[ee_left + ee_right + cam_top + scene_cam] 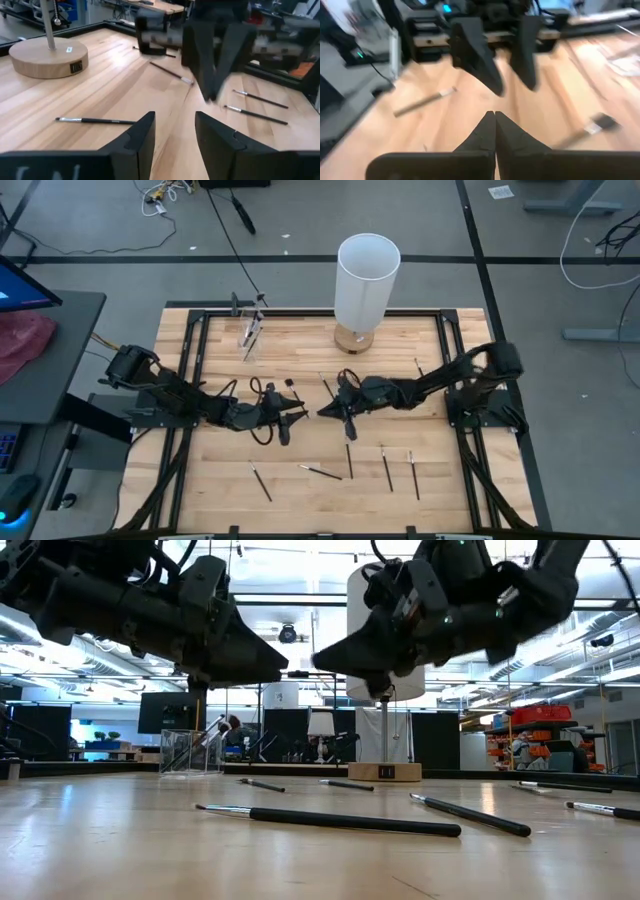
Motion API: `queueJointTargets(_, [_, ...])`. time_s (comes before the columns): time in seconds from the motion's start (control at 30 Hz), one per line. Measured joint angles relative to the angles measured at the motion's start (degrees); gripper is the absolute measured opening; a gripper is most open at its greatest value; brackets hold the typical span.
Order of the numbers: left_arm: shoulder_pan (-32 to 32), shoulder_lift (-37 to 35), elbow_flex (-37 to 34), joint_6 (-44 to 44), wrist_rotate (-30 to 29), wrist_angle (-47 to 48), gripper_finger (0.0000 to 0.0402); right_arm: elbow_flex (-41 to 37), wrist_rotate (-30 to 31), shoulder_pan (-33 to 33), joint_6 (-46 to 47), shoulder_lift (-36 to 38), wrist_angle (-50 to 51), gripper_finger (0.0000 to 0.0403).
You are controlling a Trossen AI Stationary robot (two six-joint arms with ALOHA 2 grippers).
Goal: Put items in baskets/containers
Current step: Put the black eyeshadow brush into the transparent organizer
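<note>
Several thin dark brushes lie flat on the wooden table: one near the front, others beside it, and a long one in the low view. The clear cup stands near the far left edge, and a few brushes lean inside it. My left gripper is open at mid-table, above the wood. My right gripper is shut, with nothing visible between its fingers. The two face each other tip to tip, a small gap apart, both clear of the table.
A lamp with a white shade stands on a round wooden base at the far middle of the table. A black frame runs round the table's edges. Bare wood lies between the scattered brushes along the near side.
</note>
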State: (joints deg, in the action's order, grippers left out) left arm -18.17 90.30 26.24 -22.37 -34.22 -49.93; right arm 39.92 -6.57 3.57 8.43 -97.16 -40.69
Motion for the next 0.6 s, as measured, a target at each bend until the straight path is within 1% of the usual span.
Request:
queueJointTargets(0.1, [0.0, 0.1, 0.0, 0.2, 0.6, 0.7, 0.0134, 0.0, 0.1, -1.9, -1.6, 7.7, 15.2, 0.0])
queueJointTargets(0.17, [0.0, 0.1, 0.0, 0.5, 0.6, 1.6, 0.0131, 0.0, 2.0, -2.9, -0.8, 13.0, 24.7, 0.0006])
queueJointTargets(0.3, [0.0, 0.1, 0.0, 0.5, 0.3, 3.8, 0.0127, 0.0, 8.3, -4.3, 5.5, 22.7, 43.5, 0.0026])
queueJointTargets(0.37, [0.0, 0.6, 0.0, 0.5, 0.0, 4.8, 0.0126, 0.7, 9.3, -4.6, 10.0, 26.1, 54.0, 0.004])
queueJointTargets(0.47, [0.0, 1.3, 0.1, 0.6, -0.5, 5.2, 0.0126, 3.9, 9.0, -4.7, 16.6, 28.1, 72.1, 0.0062])
queueJointTargets(0.53, [-0.1, 2.0, 0.0, 1.6, -1.3, 5.5, 0.0126, 6.8, 7.9, -4.7, 19.4, 27.6, 84.9, 0.0078])
queueJointTargets(0.6, [-0.1, 3.1, 0.1, 1.9, -1.9, 4.8, 0.0126, 9.2, 6.5, -4.7, 21.3, 25.9, 94.8, 0.0093])
